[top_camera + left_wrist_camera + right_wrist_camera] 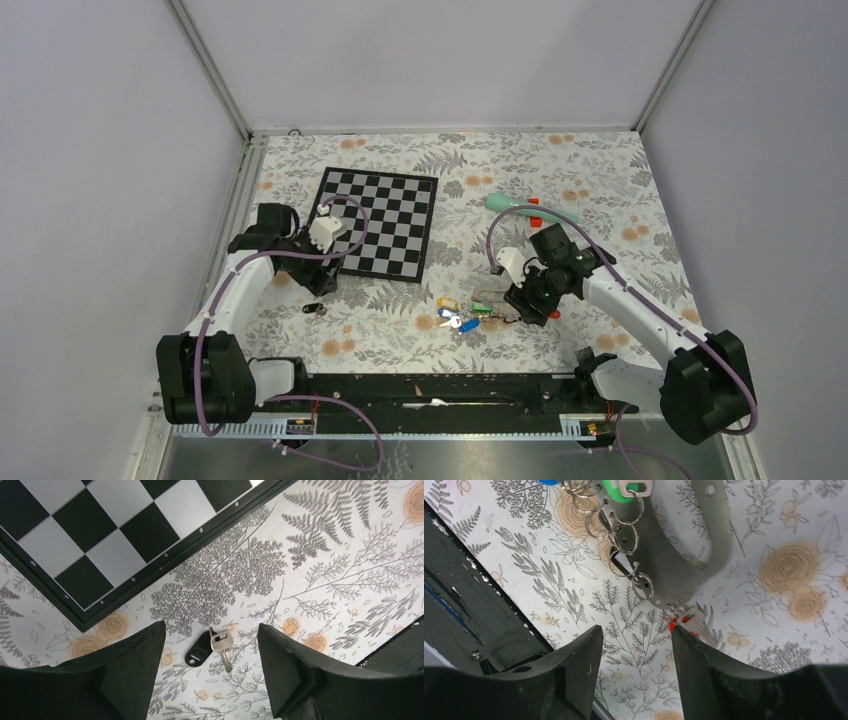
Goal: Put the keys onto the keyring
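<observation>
A lone key with a black tag [204, 649] lies flat on the floral tablecloth. My left gripper [211, 628] hangs above it, open, one finger on each side and not touching it. From above, this key [313, 309] sits just in front of the left gripper [318, 288]. The keyring [664, 575], a grey metal loop, carries small split rings with green-tagged [621, 490] and red-tagged [680, 625] keys. My right gripper [635, 630] is open just short of it, nothing between its fingers. From above, the tagged keys [458, 318] and keyring [487, 300] lie left of the right gripper [522, 305].
A black and white chessboard [380, 222] lies at the back left, its corner close to the left gripper [100, 535]. A teal tube with a red object under its middle lies behind the right arm. The black base rail [430, 390] runs along the near edge.
</observation>
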`<state>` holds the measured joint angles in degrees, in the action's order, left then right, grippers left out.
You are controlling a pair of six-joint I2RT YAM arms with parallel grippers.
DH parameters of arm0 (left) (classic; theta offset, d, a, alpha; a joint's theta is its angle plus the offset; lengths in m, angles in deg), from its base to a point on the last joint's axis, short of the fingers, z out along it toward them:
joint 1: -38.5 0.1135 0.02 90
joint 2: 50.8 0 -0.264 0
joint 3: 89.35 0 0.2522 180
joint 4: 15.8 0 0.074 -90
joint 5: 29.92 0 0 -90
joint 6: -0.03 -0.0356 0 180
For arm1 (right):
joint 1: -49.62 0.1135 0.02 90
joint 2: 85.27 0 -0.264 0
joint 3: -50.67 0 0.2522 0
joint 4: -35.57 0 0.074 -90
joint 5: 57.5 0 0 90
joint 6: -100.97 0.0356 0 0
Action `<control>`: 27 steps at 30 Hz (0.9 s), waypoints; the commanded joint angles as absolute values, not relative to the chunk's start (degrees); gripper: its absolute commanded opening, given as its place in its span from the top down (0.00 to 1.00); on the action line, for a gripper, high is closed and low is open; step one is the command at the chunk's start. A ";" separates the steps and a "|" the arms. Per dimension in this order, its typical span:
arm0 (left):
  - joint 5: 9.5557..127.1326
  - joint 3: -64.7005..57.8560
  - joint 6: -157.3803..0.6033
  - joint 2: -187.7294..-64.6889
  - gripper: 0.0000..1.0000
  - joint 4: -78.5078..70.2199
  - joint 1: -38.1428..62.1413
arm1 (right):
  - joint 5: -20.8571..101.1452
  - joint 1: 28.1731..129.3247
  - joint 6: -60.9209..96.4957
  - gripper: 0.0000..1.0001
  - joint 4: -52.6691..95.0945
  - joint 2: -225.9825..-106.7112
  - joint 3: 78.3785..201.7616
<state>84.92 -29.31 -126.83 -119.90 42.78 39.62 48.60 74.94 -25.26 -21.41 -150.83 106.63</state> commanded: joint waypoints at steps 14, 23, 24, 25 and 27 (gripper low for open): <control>88.41 -25.33 -123.00 -119.77 0.25 39.70 36.49 | 52.55 74.64 -35.10 0.44 -19.96 -163.40 109.81; 88.18 -24.96 -122.95 -120.49 0.25 39.62 36.13 | 52.80 74.63 -35.50 0.46 -19.66 -166.75 112.28; 88.15 -24.92 -122.96 -120.58 0.25 39.63 36.13 | 52.86 74.65 -35.60 0.46 -19.64 -167.24 112.46; 88.18 -24.88 -123.01 -120.66 0.25 39.62 36.13 | 53.00 74.67 -35.61 0.47 -19.53 -167.84 112.49; 88.09 -24.96 -123.00 -120.76 0.25 39.69 36.13 | 53.65 74.63 -35.38 0.50 -19.62 -168.92 112.67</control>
<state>87.11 -27.28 -123.27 -120.41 41.09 36.30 51.70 74.94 -34.41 -19.43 -166.96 110.56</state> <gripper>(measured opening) 0.751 0.525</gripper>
